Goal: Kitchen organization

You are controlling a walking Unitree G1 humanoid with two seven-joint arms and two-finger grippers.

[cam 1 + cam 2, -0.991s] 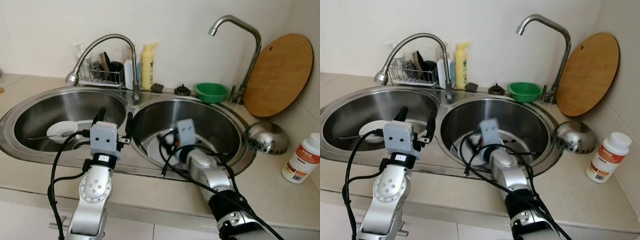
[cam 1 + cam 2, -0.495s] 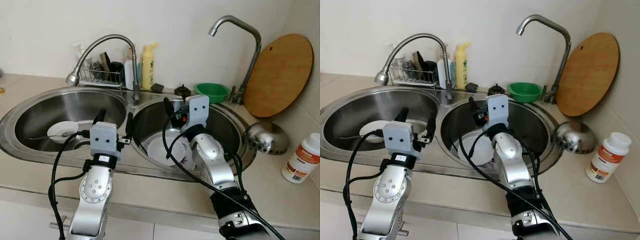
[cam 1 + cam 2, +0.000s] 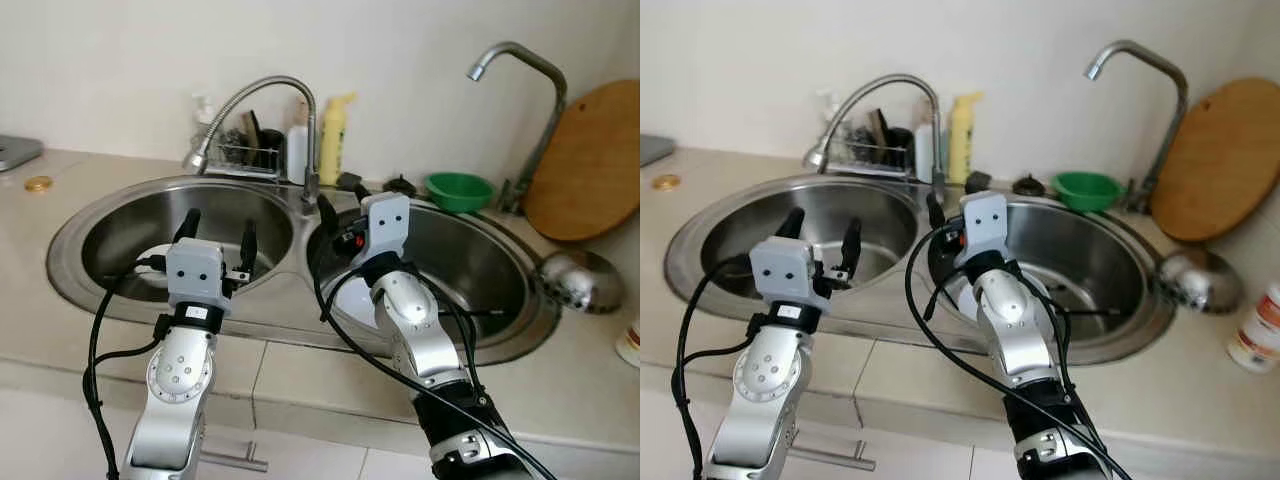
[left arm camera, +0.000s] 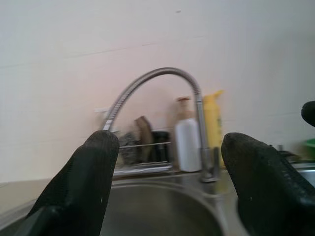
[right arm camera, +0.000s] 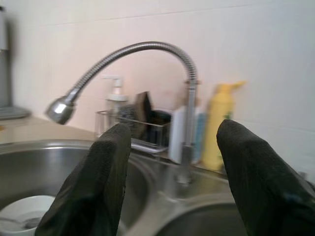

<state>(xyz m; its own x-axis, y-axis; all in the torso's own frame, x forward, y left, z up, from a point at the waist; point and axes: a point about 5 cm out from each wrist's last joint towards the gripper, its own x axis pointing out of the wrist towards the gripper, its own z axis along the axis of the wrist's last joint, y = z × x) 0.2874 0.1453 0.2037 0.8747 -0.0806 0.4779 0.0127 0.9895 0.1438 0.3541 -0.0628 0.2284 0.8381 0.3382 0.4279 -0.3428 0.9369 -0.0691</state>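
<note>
Two round steel basins lie before me. The left basin [image 3: 120,215] holds a white bowl [image 3: 150,262] with a spoon across it. A white plate [image 3: 348,300] lies in the right basin [image 3: 500,270], mostly hidden by my right arm. My left gripper [image 3: 220,235] hovers open and empty over the near side of the left basin. My right gripper [image 3: 338,222] is raised over the divider between the basins, open and empty, facing the flexible faucet [image 5: 133,49]. Its fingers [image 5: 251,167] stand wide apart.
A dish rack [image 3: 250,155], soap bottles and a yellow bottle [image 3: 335,135] line the back wall. A green bowl [image 3: 458,190], tall tap [image 3: 520,70], wooden board [image 3: 590,165] and steel colander [image 3: 575,280] sit on the right. A gold lid [image 3: 38,184] lies far left.
My right gripper rose out of the right basin, off the plate, and now points at the back wall. The camera has turned left, so the whole scene shifted right. The left arm holds still.
</note>
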